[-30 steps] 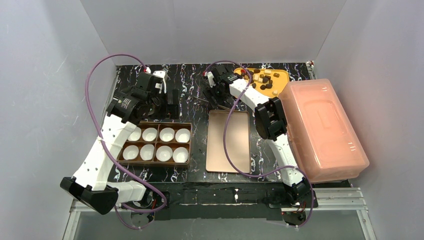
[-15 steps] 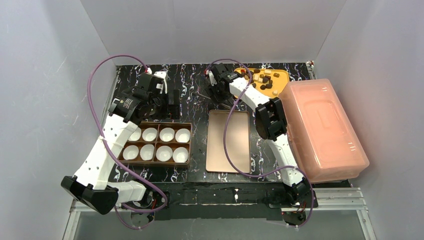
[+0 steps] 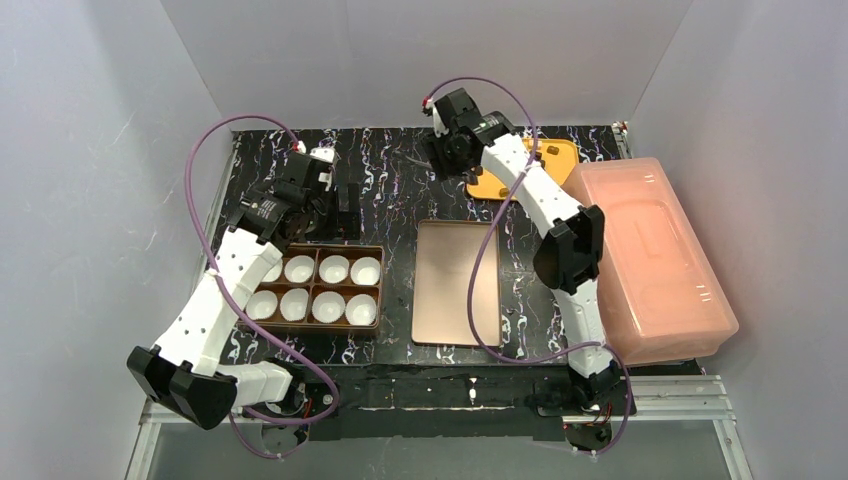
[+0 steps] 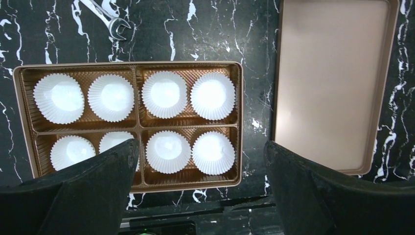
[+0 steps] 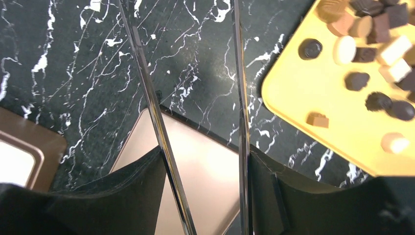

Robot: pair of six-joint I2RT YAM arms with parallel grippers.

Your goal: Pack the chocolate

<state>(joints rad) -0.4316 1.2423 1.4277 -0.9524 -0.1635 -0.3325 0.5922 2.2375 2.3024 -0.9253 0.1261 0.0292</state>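
Note:
The chocolate is many small dark, tan and cream chunks on a yellow tray. In the top view my right arm hides most of that tray. My right gripper is shut on metal tweezers, whose two blades stand apart and empty above the table, left of the tray. My left gripper is open and empty above the far edge of the brown box, which holds several empty white paper cups.
The flat copper lid lies between the box and my right arm. A large pink plastic container fills the right side. A small wrench lies beyond the box.
My right gripper has risen from low over the table and swung toward the back with the tweezers, and its arm now covers most of the yellow tray. The left gripper has barely shifted.

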